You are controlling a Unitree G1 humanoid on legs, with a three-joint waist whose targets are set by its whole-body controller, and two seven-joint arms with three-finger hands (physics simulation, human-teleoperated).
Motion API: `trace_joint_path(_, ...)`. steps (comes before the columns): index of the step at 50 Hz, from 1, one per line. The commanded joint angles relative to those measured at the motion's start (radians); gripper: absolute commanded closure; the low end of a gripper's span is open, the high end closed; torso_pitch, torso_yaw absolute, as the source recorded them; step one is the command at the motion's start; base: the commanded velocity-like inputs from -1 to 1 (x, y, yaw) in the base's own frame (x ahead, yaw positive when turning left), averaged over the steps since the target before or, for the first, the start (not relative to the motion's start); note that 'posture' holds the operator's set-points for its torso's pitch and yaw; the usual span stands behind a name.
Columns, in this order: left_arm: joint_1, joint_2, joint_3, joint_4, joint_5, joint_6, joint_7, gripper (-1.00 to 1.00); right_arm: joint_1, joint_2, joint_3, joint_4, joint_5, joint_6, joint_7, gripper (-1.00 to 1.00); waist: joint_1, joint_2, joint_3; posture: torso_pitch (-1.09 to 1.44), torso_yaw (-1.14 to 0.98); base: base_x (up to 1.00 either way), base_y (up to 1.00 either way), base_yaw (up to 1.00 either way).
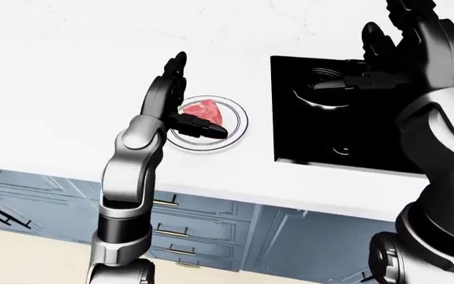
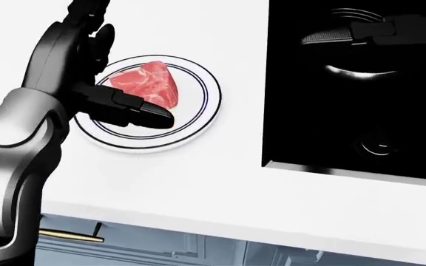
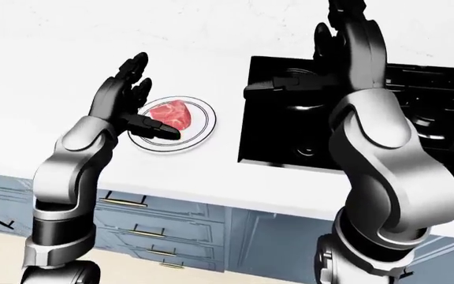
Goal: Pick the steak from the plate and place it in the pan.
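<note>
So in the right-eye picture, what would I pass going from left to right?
Left hand → steak on its plate → bare white counter → black stove → right hand, fingers spread above the stove.

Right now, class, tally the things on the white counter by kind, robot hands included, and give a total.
Steak: 1
Plate: 1
Black stove: 1
Robot hands, left hand and right hand: 2
Total: 5
</note>
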Motion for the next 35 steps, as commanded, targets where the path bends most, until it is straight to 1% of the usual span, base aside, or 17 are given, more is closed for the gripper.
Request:
trace_joint_path(1,-0.032,0.004,0.009,-0.034,0.025,-0.033,-0.018,-1.00,-0.026,-0.010,-0.007,-0.016,-0.003,-0.035,-0.001,-1.00,0.001,-0.003,-0.027,0.00,0.00,0.00,0.00,0.00)
trace_joint_path(9,-0.020,-0.007,0.021,-0.011,0.054,-0.054,-0.036,-1.00,-0.030,-0.011,-0.008,-0.018,0.001,-0.030,-0.004,-1.00,0.001,-0.004,-0.028,0.00,0.00,0.00,0.00,0.00)
trace_joint_path(11,-0.006,-0.011,0.021,0.017,0.058,-0.086,-0.037,-1.00,-0.032,-0.011,-0.007,-0.021,0.003,-0.028,-0.005,-1.00,0.001,-0.004,-0.027,0.00,0.00,0.00,0.00,0.00)
trace_joint_path(23,0.002,-0.015,0.025,0.031,0.057,-0.104,-0.039,-1.00,-0.031,-0.011,-0.003,-0.026,0.003,-0.027,-0.005,-1.00,0.002,-0.005,-0.028,0.00,0.00,0.00,0.00,0.00)
trace_joint_path(29,-0.011,-0.013,0.027,0.076,0.055,-0.130,-0.037,-1.00,-0.036,-0.010,-0.003,-0.027,0.001,-0.021,-0.005,-1.00,0.003,-0.005,-0.029,0.00,0.00,0.00,0.00,0.00)
trace_joint_path(33,-0.039,-0.011,0.030,0.101,0.051,-0.121,-0.032,-1.00,-0.036,-0.009,-0.002,-0.026,-0.001,-0.023,-0.003,-1.00,0.003,-0.004,-0.029,0.00,0.00,0.00,0.00,0.00)
trace_joint_path(35,-0.044,-0.009,0.031,0.130,0.049,-0.143,-0.030,-1.00,-0.033,-0.009,-0.002,-0.024,-0.002,-0.028,-0.001,-1.00,0.003,-0.004,-0.030,0.00,0.00,0.00,0.00,0.00)
